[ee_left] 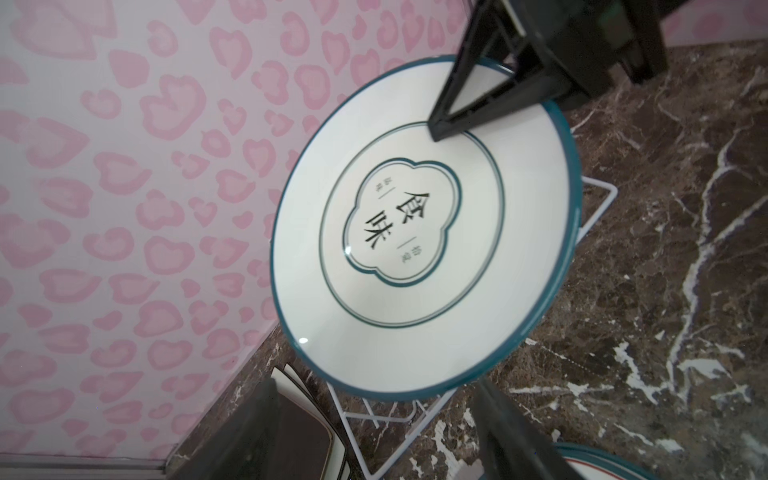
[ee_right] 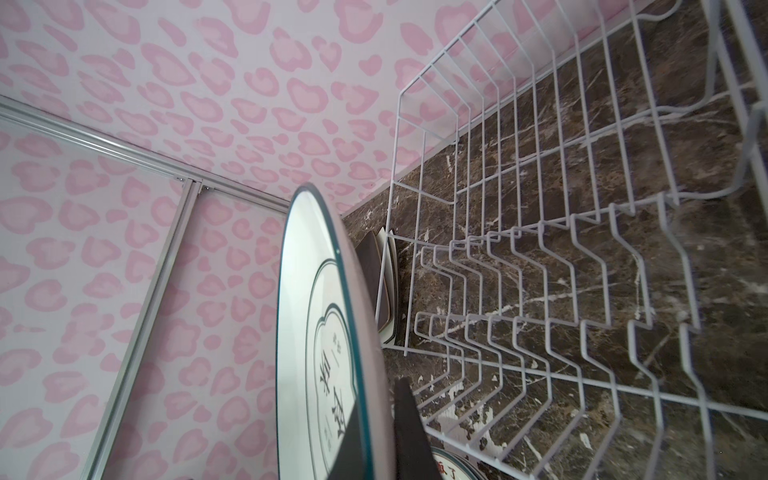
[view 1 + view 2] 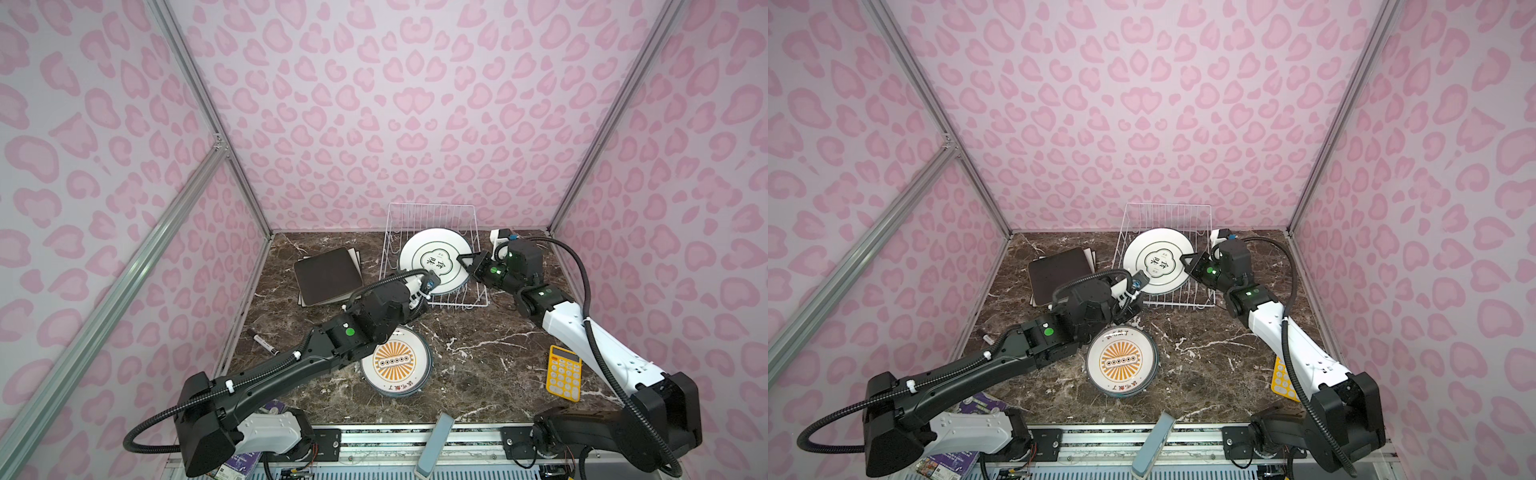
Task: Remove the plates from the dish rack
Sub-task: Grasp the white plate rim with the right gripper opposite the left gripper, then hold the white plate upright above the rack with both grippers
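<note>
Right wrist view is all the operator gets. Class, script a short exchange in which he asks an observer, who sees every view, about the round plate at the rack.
Operator: Is the other claw gripping my plate too?
Observer: No. The left claw is open, close to the near edge of the plate.
Operator: Where could this one go?
Observer: A stack of round plates, orange sunburst on top, lies on the table in front of the rack.
</note>
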Available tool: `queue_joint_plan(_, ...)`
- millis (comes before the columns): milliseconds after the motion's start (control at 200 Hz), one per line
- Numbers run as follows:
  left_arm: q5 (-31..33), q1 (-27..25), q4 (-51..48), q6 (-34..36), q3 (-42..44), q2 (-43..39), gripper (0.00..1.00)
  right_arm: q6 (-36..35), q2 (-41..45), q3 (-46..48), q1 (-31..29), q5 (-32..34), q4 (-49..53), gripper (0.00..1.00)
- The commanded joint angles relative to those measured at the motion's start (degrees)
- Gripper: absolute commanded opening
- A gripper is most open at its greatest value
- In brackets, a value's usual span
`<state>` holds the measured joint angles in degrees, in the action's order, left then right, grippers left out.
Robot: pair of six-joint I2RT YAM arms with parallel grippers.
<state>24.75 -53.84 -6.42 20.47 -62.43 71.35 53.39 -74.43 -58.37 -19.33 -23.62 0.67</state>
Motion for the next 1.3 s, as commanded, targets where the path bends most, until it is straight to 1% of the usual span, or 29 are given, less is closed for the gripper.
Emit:
queue_joint_plan(0,-8.8,3.7,0.3,-13.7,-1.8,-2.3,0.75,-0.3,1.0,0.6,0.2,1.0,-3.2,0.00)
queue_joint_plan(90,-14.7,8.8,0.3,-22.7,-2.8,-3.2,0.75,-0.6,1.8,1.0,0.4,0.9,-2.9,0.00)
queue_joint_plan(175,-21.0,14.0,1.9,-31.8,-3.1,-3.9,0.78,-1.2,2.4,1.3,0.5,0.9,-2.1,0.00)
queue_joint_plan(260,-25.0,18.2,2.9,-38.1,-3.0,-3.8,0.82,-1.5,3.0,1.9,0.6,0.7,-2.0,0.00)
queue_joint_plan(310,-28.1,20.5,2.2,-40.9,-3.9,-2.8,0.82,-1.6,3.2,2.2,0.7,0.5,-2.0,0.00)
queue_joint_plan(360,-32.2,22.8,1.4,-43.6,-4.9,-1.6,0.83,-1.7,3.5,2.7,0.7,0.2,-2.4,0.00)
queue_joint_plan(475,-46.4,28.0,4.1,-53.3,-5.7,1.8,0.83,-1.9,3.8,3.1,0.6,-0.6,-2.6,0.00)
queue_joint_plan(550,-52.3,30.0,5.4,-57.7,-6.5,4.6,0.83,-2.5,3.9,3.1,0.7,-1.5,-2.4,0.00)
queue_joint_plan(710,-61.7,31.8,7.7,-60.6,-7.1,10.5,0.83,-3.1,4.1,3.6,0.7,-2.7,-2.6,0.00)
queue_joint_plan(900,-68.1,31.7,6.8,-61.2,-10.2,17.3,0.80,-2.8,3.3,4.7,0.7,-4.9,-4.3,0.00)
queue_joint_plan(1010,-69.1,31.8,5.0,-61.8,-11.5,20.7,0.80,-2.8,2.9,4.8,0.6,-5.5,-5.1,0.00)
queue_joint_plan(1100,-71.1,31.7,6.1,-63.2,-11.3,22.6,0.78,-2.8,2.6,4.9,0.7,-5.6,-5.9,0.00)
queue_joint_plan(1295,-72.4,30.8,6.1,-62.8,-11.5,23.8,0.69,-2.7,0.8,4.8,0.6,-6.7,-7.1,0.00)
